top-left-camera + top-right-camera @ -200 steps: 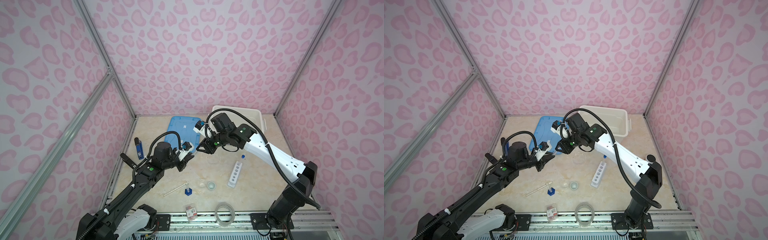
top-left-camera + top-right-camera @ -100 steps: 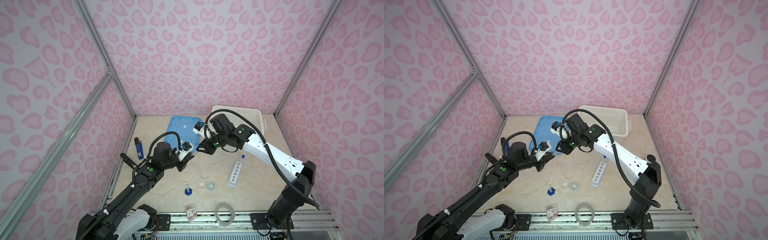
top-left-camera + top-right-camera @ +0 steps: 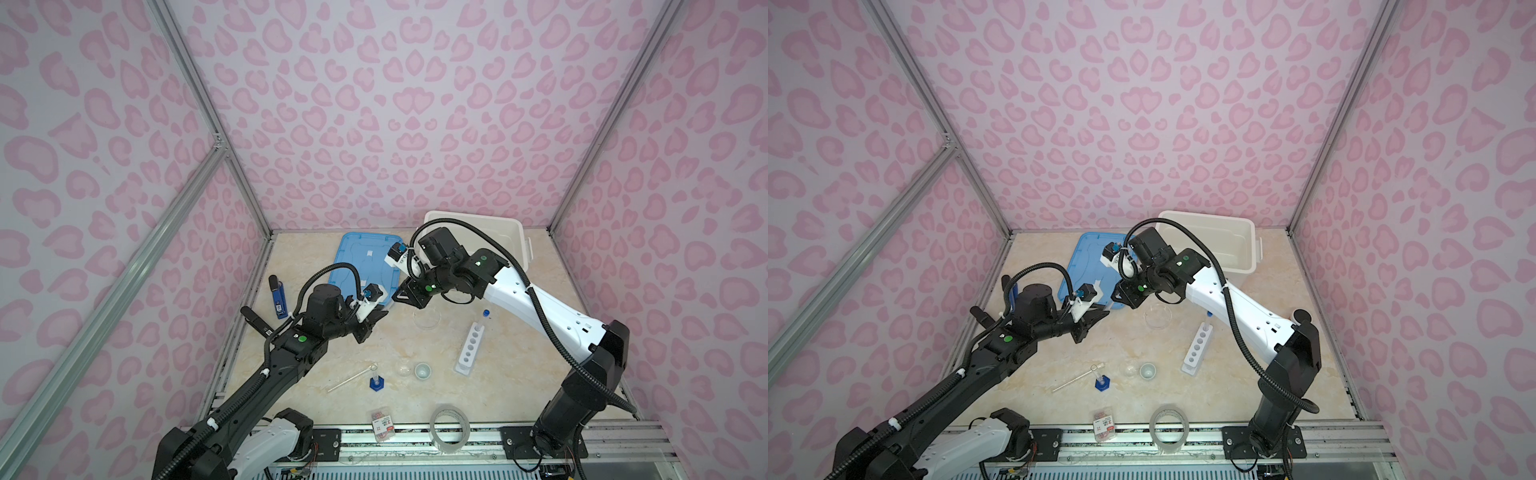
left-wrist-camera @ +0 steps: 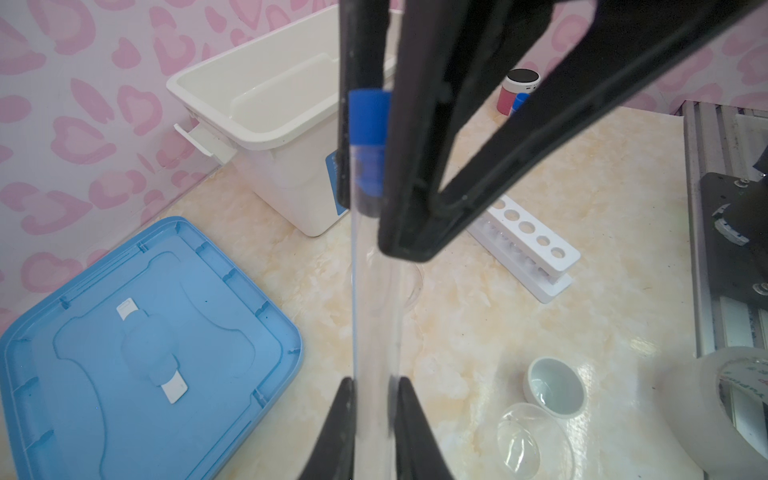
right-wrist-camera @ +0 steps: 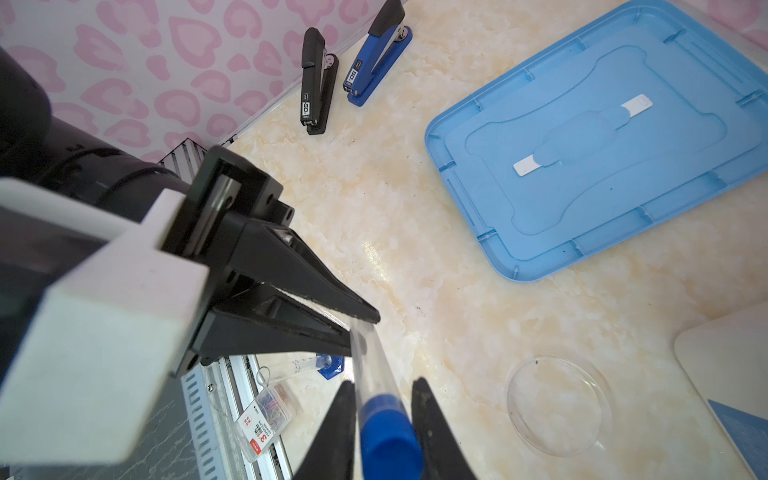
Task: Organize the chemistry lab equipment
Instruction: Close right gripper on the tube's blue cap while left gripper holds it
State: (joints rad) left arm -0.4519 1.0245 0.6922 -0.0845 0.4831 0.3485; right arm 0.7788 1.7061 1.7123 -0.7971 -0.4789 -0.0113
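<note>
as the arms meet above the table (image 3: 307,257) in a top view, left gripper (image 3: 382,316) and right gripper (image 3: 397,296) stand tip to tip. by the left wrist view, left fingers (image 4: 340,424) pinch the test tube (image 4: 374,324) at its clear end; right fingers (image 4: 415,166) press its blue cap (image 4: 369,116). the right wrist view agrees. likely a handover: left should release, then right carries it to the white rack (image 4: 528,237) beyond the fingers.

On the desk (image 3: 515,386), the petri dish (image 3: 427,319) is being seen left of the rack (image 3: 469,347), the cup (image 3: 422,370) left and before it, the bin (image 3: 494,232) well behind it.
</note>
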